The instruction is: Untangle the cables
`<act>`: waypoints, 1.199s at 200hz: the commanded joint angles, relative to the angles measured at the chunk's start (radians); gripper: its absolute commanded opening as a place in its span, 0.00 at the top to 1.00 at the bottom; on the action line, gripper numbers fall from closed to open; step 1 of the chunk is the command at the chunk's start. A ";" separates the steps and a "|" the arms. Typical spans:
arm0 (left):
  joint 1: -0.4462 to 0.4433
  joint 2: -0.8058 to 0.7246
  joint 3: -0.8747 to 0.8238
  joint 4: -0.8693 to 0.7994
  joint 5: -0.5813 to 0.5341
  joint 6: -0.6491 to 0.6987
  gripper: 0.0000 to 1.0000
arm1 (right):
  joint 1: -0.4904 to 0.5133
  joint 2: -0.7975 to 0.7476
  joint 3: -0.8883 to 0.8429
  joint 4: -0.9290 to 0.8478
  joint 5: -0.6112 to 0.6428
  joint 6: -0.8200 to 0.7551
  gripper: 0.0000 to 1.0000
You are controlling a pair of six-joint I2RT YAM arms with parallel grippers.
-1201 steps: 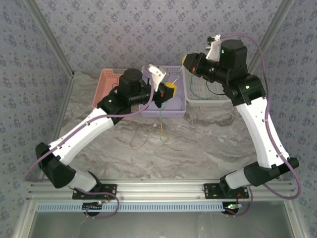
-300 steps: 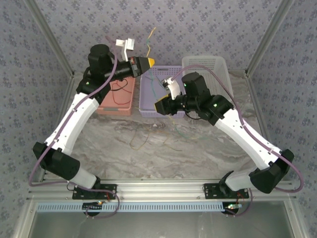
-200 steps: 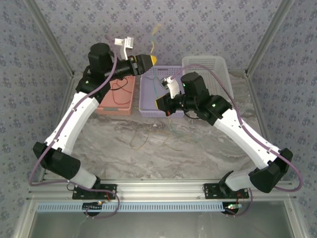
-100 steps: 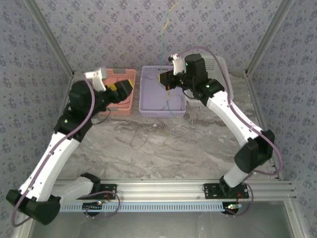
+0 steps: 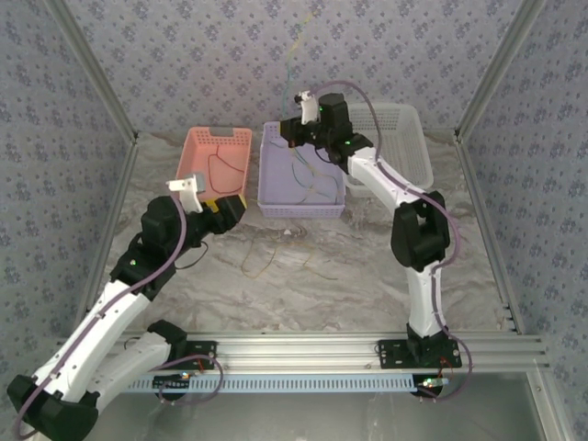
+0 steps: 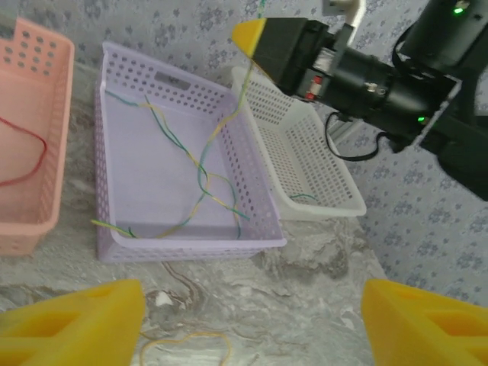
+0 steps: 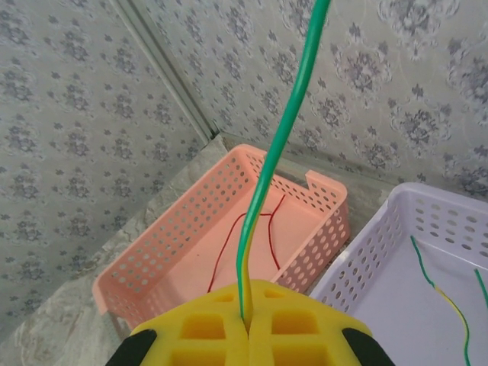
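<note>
My right gripper (image 7: 248, 316) is shut on a green-and-yellow cable (image 7: 284, 126) that rises straight out of its yellow pads. In the top view this gripper (image 5: 291, 130) hangs over the back rim of the purple basket (image 5: 300, 210), and the cable (image 5: 293, 61) pokes upward while its other end trails into the basket. More green-and-yellow cables (image 6: 202, 171) lie tangled on the basket floor. My left gripper (image 5: 227, 209) is open and holds nothing, over the table in front of the pink basket (image 5: 191, 152). Beyond its fingertips (image 6: 72, 320) lies a loose yellow cable (image 6: 185, 336).
A red cable (image 7: 263, 221) lies in the pink basket (image 7: 168, 240). The white basket (image 6: 320, 179) at the right holds a green cable (image 6: 305, 199). Thin loose cables (image 5: 260, 261) lie on the marble table before the purple basket. Patterned walls close in the back and sides.
My left gripper has let go of the raised cable and swung down to the near left. My right arm has carried the cable back and down over the purple basket.
</note>
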 commanded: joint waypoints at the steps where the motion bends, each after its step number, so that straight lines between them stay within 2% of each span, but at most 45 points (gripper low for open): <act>1: -0.008 0.035 -0.054 0.046 0.007 -0.052 0.44 | -0.007 0.039 0.033 0.071 -0.024 0.039 1.00; 10: -0.017 0.072 -0.070 0.046 0.014 -0.087 0.52 | -0.003 0.048 0.020 0.085 -0.020 0.056 1.00; 26: -0.048 0.143 -0.119 0.104 0.015 -0.157 0.57 | 0.001 0.059 -0.011 0.104 -0.010 0.084 1.00; 75: -0.112 0.423 -0.214 0.444 0.015 -0.325 0.63 | -0.001 0.082 -0.093 0.168 -0.002 0.259 1.00; 118: -0.162 0.681 -0.158 0.683 -0.024 -0.388 0.68 | 0.002 0.120 -0.101 0.167 0.009 0.397 1.00; 165: -0.172 0.859 -0.110 0.808 -0.077 -0.408 0.70 | -0.002 0.158 -0.088 0.101 0.003 0.550 1.00; 240: -0.165 0.999 -0.056 0.881 -0.042 -0.400 0.72 | 0.009 0.240 -0.001 -0.044 -0.061 0.787 1.00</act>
